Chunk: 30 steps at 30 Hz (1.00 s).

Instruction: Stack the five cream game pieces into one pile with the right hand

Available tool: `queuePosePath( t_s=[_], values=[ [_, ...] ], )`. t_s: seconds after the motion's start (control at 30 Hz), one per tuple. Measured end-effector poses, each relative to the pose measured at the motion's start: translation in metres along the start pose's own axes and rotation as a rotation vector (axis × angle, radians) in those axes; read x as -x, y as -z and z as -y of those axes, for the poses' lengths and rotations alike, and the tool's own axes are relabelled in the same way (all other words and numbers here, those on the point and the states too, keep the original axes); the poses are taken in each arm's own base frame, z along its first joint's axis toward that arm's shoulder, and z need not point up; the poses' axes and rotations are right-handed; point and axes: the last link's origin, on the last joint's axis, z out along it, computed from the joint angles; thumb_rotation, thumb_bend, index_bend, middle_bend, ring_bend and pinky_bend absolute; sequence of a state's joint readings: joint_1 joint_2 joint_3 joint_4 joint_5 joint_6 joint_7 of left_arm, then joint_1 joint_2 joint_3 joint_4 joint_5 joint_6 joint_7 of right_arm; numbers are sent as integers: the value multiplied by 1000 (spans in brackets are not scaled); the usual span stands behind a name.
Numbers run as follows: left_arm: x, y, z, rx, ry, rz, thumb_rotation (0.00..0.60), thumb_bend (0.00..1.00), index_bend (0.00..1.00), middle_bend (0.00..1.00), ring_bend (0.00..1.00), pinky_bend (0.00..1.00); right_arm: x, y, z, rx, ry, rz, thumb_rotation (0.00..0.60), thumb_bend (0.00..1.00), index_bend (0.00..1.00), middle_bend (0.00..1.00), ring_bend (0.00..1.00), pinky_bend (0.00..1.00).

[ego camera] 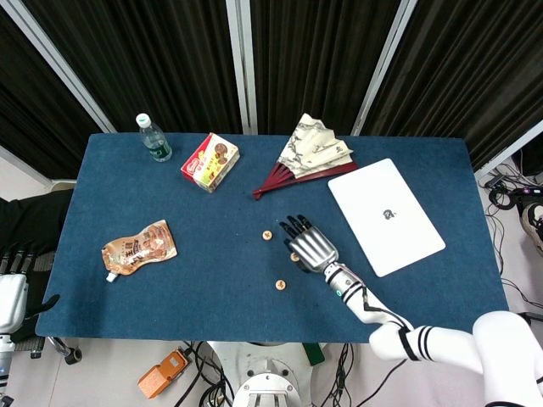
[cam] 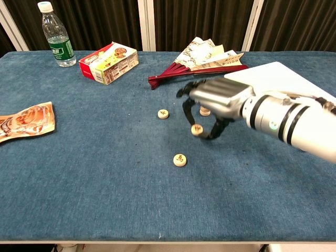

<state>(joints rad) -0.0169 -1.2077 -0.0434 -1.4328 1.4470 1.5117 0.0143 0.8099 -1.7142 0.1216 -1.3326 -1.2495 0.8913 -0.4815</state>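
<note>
A: Item one, the task pieces?

B: Small round cream discs with a dark character on top. One held piece (cam: pixel 197 129) is pinched between the dark fingertips of the right hand (cam: pixel 215 102), lifted off the cloth. Two others, the far pieces (cam: pixel 205 111), lie stacked on the worktop under the hand, partly hidden by it. A left piece (cam: pixel 164 113) lies flat just to the hand's left; a near piece (cam: pixel 180 160) lies flat toward the front edge, apart from the others. Those five are all I can see.

A: The hand itself?

B: Silver metal back, black fingers curled downward around the held piece; white forearm with dark bands. The left hand (ego camera: pixel 12 298) shows only at the head view's lower left edge, off the worktop; whether it is spread or closed I cannot tell.

A: Other stock?

B: Clear plastic bottle (cam: pixel 56 35), green label, white cap, upright at the far left. Red and cream carton (cam: pixel 108 62) lying beside it. Folding fan (cam: pixel 202 58), red ribs, printed paper leaf, half spread. White closed laptop (ego camera: pixel 386 215), smooth lid, at the right. Brown foil pouch (ego camera: pixel 137 248), crinkled, flat at the left.

A: Surface and room?

B: Worktop (cam: pixel 79 184) covered in dark blue, felt-like cloth. Black pleated curtains (ego camera: pixel 170 59) with pale upright posts behind.
</note>
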Motion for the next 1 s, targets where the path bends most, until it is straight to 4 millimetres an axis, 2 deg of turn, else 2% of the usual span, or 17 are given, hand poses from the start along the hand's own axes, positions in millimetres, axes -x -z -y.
queuePosePath(
  t_s=[0.23,0.5,1.0],
  values=[
    [0,-1,-2,7,-2,2,600,0,136,105,77,8,-26,-11,-23,78,-42,-52,600,487,603,146,80,131],
    [1,-1,-2,1,-3,10,600,0,136,105,77,8,-27,-25,-47,169,-34,-16,600,487,583,146,80,131],
    [2,-2,-1,-1,-2,18,600,0,137,105,77,8,-17,-33,-42,168,-25,23,600,487,555,146,80,131]
  ],
)
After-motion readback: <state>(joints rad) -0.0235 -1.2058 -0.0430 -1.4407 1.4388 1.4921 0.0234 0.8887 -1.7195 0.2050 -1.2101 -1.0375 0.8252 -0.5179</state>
